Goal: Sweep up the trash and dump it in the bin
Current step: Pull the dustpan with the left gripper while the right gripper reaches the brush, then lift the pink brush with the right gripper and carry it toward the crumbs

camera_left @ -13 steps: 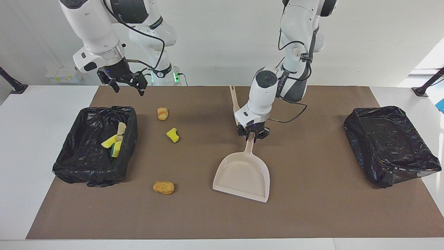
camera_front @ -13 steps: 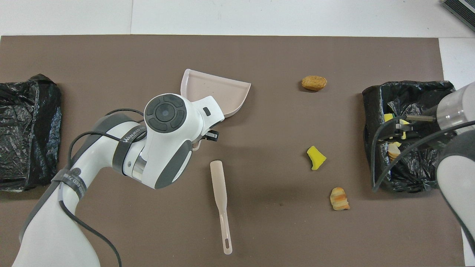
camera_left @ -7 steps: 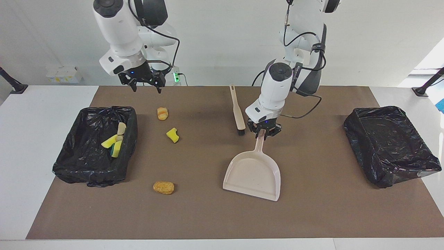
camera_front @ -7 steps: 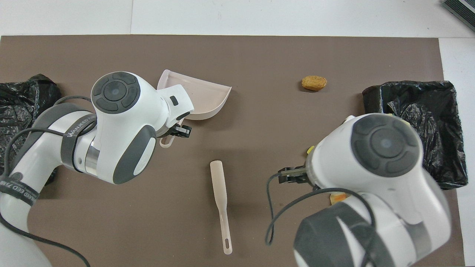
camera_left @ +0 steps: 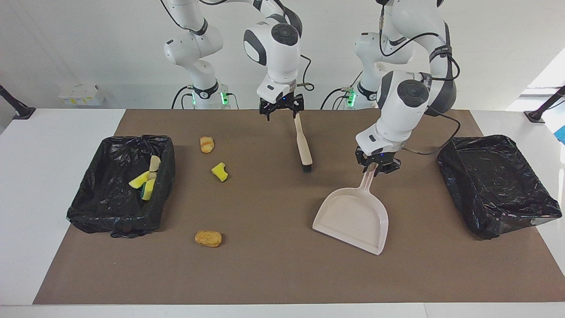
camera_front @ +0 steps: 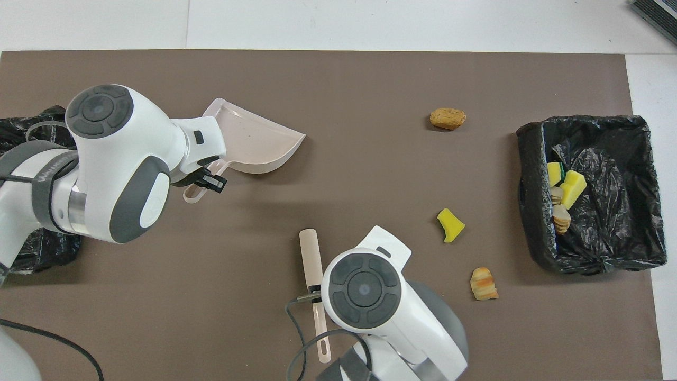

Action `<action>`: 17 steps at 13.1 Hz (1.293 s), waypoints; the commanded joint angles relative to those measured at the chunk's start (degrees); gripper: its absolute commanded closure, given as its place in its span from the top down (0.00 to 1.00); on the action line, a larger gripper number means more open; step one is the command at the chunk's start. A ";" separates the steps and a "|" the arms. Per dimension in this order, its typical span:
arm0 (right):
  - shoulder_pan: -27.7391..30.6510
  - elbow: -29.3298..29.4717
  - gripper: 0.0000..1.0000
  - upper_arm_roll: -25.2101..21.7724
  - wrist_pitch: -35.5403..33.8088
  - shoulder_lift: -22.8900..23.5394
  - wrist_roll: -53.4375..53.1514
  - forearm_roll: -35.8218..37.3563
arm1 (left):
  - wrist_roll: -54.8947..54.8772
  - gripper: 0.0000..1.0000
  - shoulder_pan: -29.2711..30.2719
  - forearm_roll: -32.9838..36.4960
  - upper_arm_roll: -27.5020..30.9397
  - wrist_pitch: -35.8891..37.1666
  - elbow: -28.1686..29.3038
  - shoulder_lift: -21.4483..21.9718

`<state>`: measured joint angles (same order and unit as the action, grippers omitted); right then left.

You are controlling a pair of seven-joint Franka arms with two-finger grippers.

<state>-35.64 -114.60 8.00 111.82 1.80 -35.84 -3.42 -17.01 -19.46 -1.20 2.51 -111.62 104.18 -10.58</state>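
My left gripper (camera_left: 377, 167) is shut on the handle of the beige dustpan (camera_left: 353, 218), whose pan is held tilted above the brown mat (camera_left: 273, 274). In the overhead view the dustpan (camera_front: 254, 145) lies beside my left gripper (camera_front: 209, 180). My right gripper (camera_left: 281, 109) stands open over the handle end of the brush (camera_left: 302, 143), and in the overhead view its own wrist hides it above the brush (camera_front: 311, 254). Three trash pieces lie loose: a striped bread lump (camera_left: 206, 144), a yellow sponge chunk (camera_left: 219, 172) and a golden-brown lump (camera_left: 208, 238). The bin (camera_left: 88, 207) holds several scraps (camera_left: 145, 179).
A second black-lined bin (camera_left: 494, 181) sits at the left arm's end of the table, nothing showing inside it. The loose trash lies between the brush and the bin (camera_front: 529, 159) at the right arm's end. White table edge surrounds the mat.
My right arm swung from above the bin at its end across to the brush handle. My left gripper carried the dustpan toward the left arm's end and turned it.
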 commanded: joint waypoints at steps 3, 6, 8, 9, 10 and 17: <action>-5.93 -2.63 1.00 -0.27 7.77 5.31 -6.41 -4.05 | -30.11 0.00 8.10 -0.21 -0.22 1.68 6.63 4.24; -7.42 -7.21 1.00 -0.27 9.47 4.00 -6.43 -4.14 | -48.50 0.00 13.91 1.71 -0.22 -4.20 10.07 5.22; -8.66 -8.27 1.00 -0.27 9.12 3.74 -7.13 -4.14 | -51.63 0.00 13.75 4.87 -0.22 -10.16 13.74 4.43; -8.75 -8.36 1.00 -0.18 8.95 3.56 -7.31 -4.14 | -51.63 0.00 13.49 5.85 -0.22 -14.20 16.81 4.60; -9.18 -8.54 1.00 -0.18 8.86 3.47 -6.79 -4.23 | -51.63 0.00 13.22 5.94 -0.22 -16.77 18.15 4.52; -10.42 -9.86 0.14 -0.18 8.51 2.24 -6.62 -4.23 | -45.48 0.47 9.71 5.86 -0.31 -17.49 18.78 4.08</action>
<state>-45.81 -122.98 7.98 119.92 5.67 -42.04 -6.48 -64.35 -8.57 3.42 1.73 -127.58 121.06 -7.82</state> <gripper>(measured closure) 0.485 0.524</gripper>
